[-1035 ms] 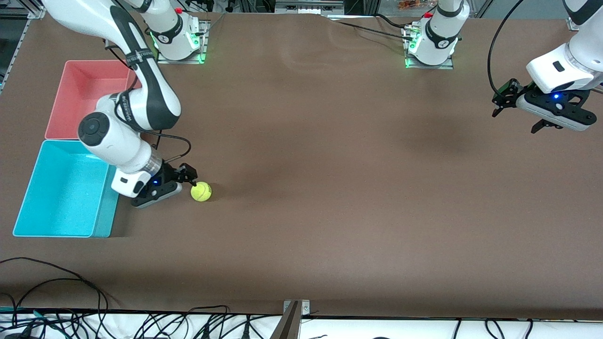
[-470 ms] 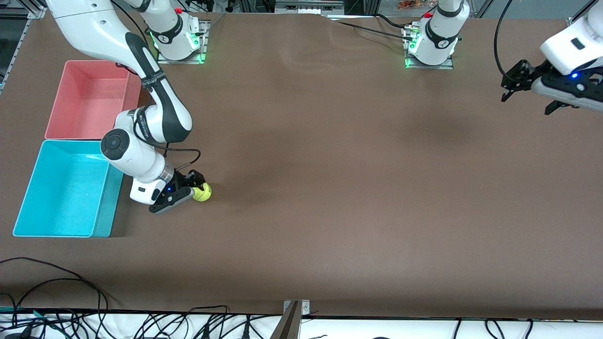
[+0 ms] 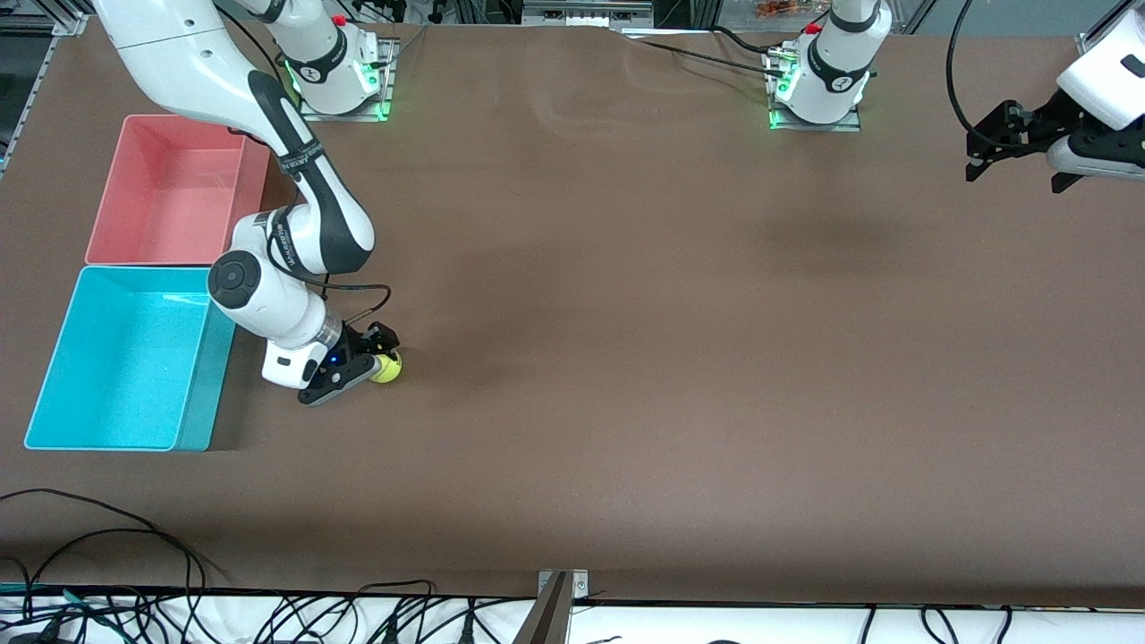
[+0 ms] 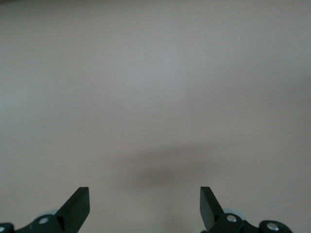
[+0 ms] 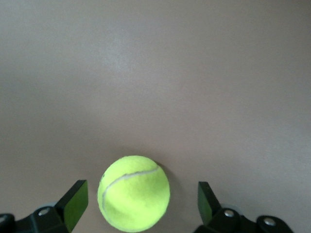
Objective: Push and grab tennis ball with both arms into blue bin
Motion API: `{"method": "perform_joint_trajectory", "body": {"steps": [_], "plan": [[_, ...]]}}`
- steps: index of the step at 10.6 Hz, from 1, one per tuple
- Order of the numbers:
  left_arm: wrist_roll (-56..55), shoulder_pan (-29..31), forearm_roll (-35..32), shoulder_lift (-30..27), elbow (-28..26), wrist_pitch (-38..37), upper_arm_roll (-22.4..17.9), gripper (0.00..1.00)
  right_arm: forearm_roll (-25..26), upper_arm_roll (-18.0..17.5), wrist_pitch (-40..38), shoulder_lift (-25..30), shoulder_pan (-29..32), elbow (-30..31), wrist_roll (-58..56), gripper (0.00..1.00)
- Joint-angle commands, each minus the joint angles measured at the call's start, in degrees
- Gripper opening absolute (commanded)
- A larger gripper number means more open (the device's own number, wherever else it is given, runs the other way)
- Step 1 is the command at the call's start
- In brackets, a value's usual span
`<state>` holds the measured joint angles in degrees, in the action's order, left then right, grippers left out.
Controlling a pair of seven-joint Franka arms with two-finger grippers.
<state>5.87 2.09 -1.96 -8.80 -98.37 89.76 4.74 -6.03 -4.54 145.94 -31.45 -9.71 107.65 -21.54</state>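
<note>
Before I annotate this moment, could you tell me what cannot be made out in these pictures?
- Front view: the right gripper covers part of the tennis ball, so contact cannot be judged.
- Right wrist view: the ball's underside is hidden from view.
- Front view: the left gripper is partly cut off by the frame edge.
- Neither wrist view shows the blue bin.

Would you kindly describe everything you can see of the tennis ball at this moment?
The tennis ball is a small, fuzzy yellow-green sphere with a pale curved seam across its top. It rests on the brown table, toward the right arm's end, a little way from the blue bin. The right gripper has its open fingers on either side of the ball, with gaps showing on both sides, so nothing appears to clamp it. A faint shadow lies under it.
</note>
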Motion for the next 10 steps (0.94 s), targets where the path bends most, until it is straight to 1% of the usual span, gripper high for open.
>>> {"method": "perform_joint_trajectory", "body": {"steps": [1, 2, 4, 5, 6, 7, 8, 10], "plan": [[-8.3, -0.3, -0.6, 0.8, 0.0, 0.1, 0.1, 1.00, -0.7, -0.8, 1.1, -0.9, 0.7, -0.1, -1.3, 1.00], [-10.8, -0.2, -0.6, 1.8, 0.1, 1.3, 0.1, 1.00, -0.7, -0.8, 1.2, -1.5, 0.5, -0.1, -1.3, 1.00], [-21.4, 0.3, 0.5, 4.3, 1.2, 1.8, 0.2, 1.00, -0.7, -0.8, 2.8, -2.4, 0.5, 0.2, -1.3, 1.00], [-24.4, 0.3, 1.8, 5.8, 3.4, 1.7, 0.2, 1.00, -0.8, -1.0, 2.9, -2.4, 0.5, 0.1, -0.9, 1.00], [-24.2, 0.3, 1.9, 7.2, 5.2, 1.7, 0.2, 1.00, -0.7, -0.9, 2.9, -2.4, 0.5, 0.1, -1.0, 1.00], [-24.0, 0.3, 1.9, 7.9, 6.1, 1.7, -0.1, 1.00, -0.7, -0.9, 2.9, -3.1, 0.5, 0.0, -1.2, 0.97], [-23.5, 0.3, 1.8, 8.7, 6.9, 1.7, -0.3, 1.00, -0.7, -0.9, 2.9, -3.2, 0.5, 0.0, -1.3, 0.77], [-19.9, -2.2, 2.0, 9.2, 7.3, 1.6, -4.0, 1.00, -0.7, -1.0, 2.9, -3.2, 0.3, 0.0, -1.0, 0.52]]}}
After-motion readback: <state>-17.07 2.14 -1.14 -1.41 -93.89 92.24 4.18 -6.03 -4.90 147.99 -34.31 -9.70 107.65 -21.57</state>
